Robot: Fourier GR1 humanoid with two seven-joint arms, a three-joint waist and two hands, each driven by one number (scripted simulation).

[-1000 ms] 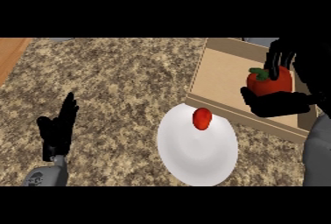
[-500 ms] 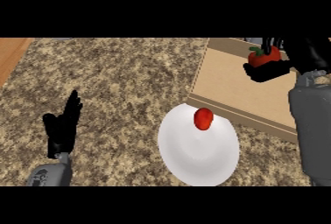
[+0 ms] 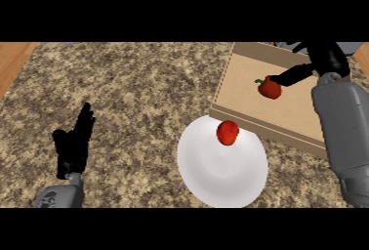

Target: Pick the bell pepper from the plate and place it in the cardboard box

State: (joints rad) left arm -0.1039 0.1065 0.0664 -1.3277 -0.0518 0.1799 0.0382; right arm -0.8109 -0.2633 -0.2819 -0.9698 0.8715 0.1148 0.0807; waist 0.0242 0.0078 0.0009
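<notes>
— Since the earlier frame the right hand has moved a little to the left and away, over the box, and the bell pepper has come away from the palm; it now sits inside the cardboard box, with the dark fingertips just beside or touching its right side.

— Are the fingers closed on it?

— They look relaxed and extended rather than wrapped round it, though the contact itself is hard to read. The left hand rests over the counter at the near left, fingers straight and up.

— How would the pepper handle?

— Probably light, firm-walled and hollow, with smooth waxy skin that could slip. The broad body is the place to hold, not the green stem.

— And the other red item?

— It lies on the white plate, near its far rim.
</notes>
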